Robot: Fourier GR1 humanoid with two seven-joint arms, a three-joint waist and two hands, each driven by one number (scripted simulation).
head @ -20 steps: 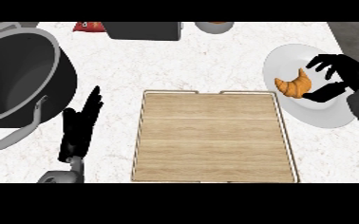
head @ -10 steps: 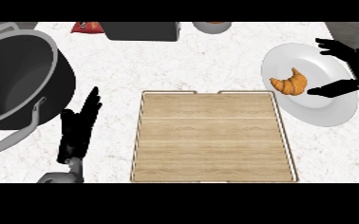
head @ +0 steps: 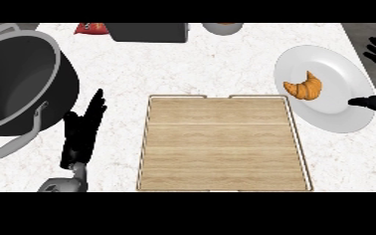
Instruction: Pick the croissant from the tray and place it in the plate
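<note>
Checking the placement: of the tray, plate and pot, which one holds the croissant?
The white plate at the right holds the croissant. The wooden tray in the middle and the dark pot at the left hold no croissant.

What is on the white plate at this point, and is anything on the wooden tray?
The croissant lies on the white plate, free of the right hand, whose fingertips show at the plate's right edge. The wooden tray carries nothing. Nothing covers either surface.

golden croissant on white plate, wooden tray
</note>
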